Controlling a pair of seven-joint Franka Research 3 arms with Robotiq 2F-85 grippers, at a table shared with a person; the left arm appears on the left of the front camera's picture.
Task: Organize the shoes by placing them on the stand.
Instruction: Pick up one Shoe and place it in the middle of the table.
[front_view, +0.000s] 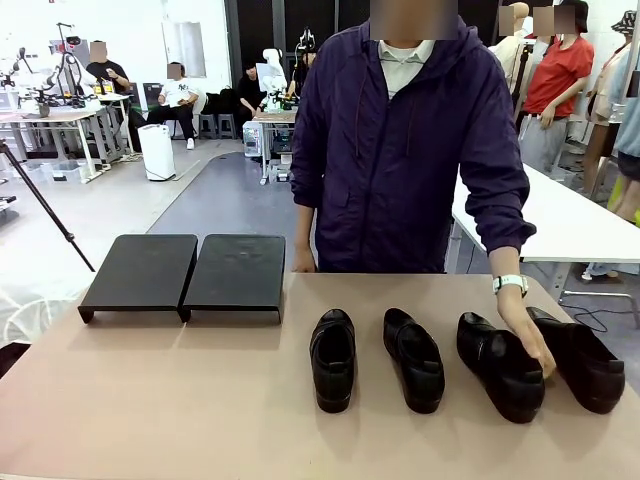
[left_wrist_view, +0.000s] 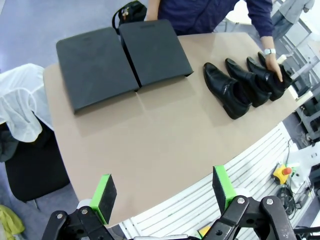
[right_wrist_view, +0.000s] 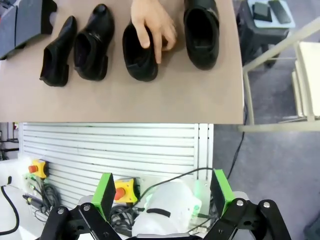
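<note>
Front view: four black loafers (front_view: 414, 360) in row on counter (front_view: 200, 400), right half, none on stand (front_view: 185, 272), which sits far left with nothing on it. Person's hand (front_view: 530, 345) rests on third loafer. I judge glossy leather slippery, toe stiff, weight modest. I'd pinch collar wall at opening, one finger inside.

Left wrist view: left jaws apart, empty, high above near counter edge. Shows stand as two flat panels butted side by side.

Right wrist view: right jaws apart, empty, hanging off counter edge. Shows loafer openings from above, person's fingers (right_wrist_view: 150, 30) hooked over third loafer's rim.
</note>
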